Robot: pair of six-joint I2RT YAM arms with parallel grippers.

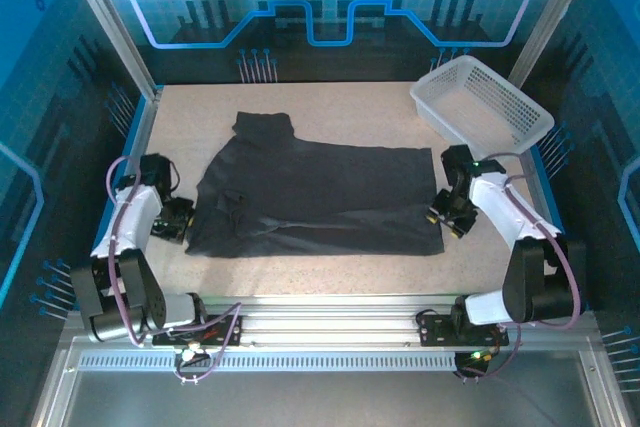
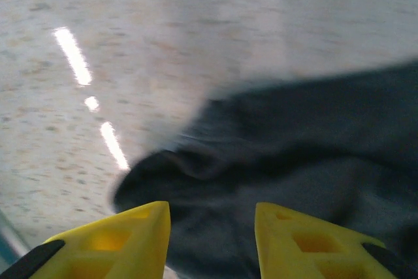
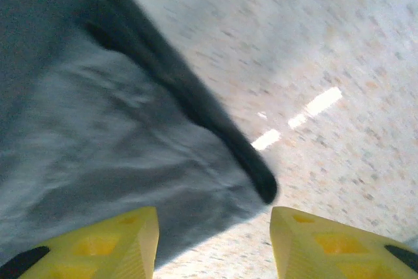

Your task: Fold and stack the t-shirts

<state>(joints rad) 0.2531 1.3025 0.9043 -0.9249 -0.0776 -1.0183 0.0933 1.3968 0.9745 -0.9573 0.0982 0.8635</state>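
A dark charcoal t-shirt (image 1: pixel 310 197) lies spread across the middle of the table, folded along its length, one sleeve pointing to the back. My left gripper (image 1: pixel 180 224) sits at the shirt's near left corner. In the left wrist view the dark t-shirt (image 2: pixel 294 161) lies under and ahead of the left gripper (image 2: pixel 212 227), whose yellow fingers (image 2: pixel 130 240) stand apart with nothing pinched. My right gripper (image 1: pixel 447 217) sits at the shirt's near right corner. In the right wrist view the right gripper (image 3: pixel 214 233) is open just behind the t-shirt's corner (image 3: pixel 117 155).
A white mesh basket (image 1: pixel 482 102) stands tilted at the back right corner. Bare speckled tabletop (image 1: pixel 330 272) runs along the front of the shirt. Metal rails and blue walls close in the table on all sides.
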